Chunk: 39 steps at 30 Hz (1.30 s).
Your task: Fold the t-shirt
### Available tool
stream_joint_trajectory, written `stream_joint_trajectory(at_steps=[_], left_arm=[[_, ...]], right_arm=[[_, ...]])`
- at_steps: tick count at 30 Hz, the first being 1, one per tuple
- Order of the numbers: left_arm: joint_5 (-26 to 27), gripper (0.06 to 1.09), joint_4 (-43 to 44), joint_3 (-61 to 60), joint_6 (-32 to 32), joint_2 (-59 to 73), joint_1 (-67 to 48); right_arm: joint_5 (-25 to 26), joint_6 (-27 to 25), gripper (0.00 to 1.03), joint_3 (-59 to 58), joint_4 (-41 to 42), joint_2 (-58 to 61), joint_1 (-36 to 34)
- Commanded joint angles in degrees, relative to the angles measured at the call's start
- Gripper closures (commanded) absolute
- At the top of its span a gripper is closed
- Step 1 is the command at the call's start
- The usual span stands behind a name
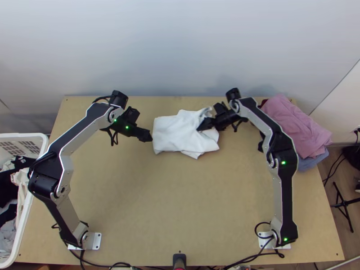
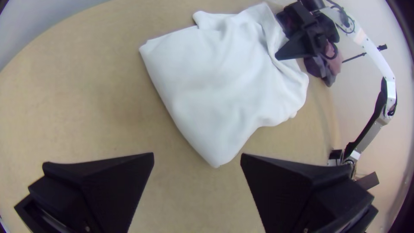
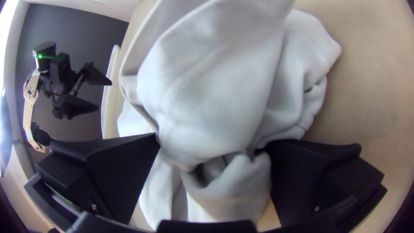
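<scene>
Fabric first, folks: we've got a white t-shirt (image 1: 182, 131) on the light wooden desk (image 1: 180, 202), in a compact, many-layered bundle, and we'd call this one well past halfway! Take the side nearest the left arm: smooth top, fairly straight edge, squared corners, that's tidy work. Over on the side nearest the right arm, though, it's a scramble: puckers, bunched layers, a ragged outline, and a loose flap poking out along the far edge.

Now the players. Our black left pincer (image 2: 197, 154) hangs wide, just beside the shirt's neat end, nothing between its fingers. Our black right pincer (image 3: 211, 141) is in at the rumpled end, its fingers spread wide with cloth bulging up between them; no pinch there that we can see.

Beyond the shirt's messy end sits a stack with pink cloth (image 1: 292, 126) on top and blue cloth (image 1: 315, 161) beneath; well off past the neat end, a white plastic basket (image 1: 23, 220) of jumbled clothes.

So what's left? We reckon the messy end wants drawing out, tucking under and flattening, before the bundle can count as folded.
</scene>
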Motion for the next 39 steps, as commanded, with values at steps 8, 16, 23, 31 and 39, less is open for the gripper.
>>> stream_joint_trajectory(at_steps=[8,16,23,31,39], left_arm=[[-1.09,0.11,0.41,-2.5,1.06,-1.04,1.62],[-1.18,0.11,0.58,-2.85,1.06,-1.57,2.06],[-1.18,0.11,0.58,-3.11,1.32,-2.18,3.21],[-1.18,0.11,0.58,-3.64,1.32,-2.8,3.29],[-1.18,0.11,0.58,-4.78,1.5,-3.15,3.38]], right_arm=[[0.16,3.69,0.98,1.2,5.36,2.16,3.17],[-6.43,5.62,1.0,-1.18,5.98,-0.47,2.82],[-14.34,9.23,1.0,-0.3,5.98,-8.47,0.97],[-14.78,11.16,1.0,3.57,5.28,-13.74,-1.93],[-14.69,14.06,1.0,5.42,5.28,-17.7,-5.18]])
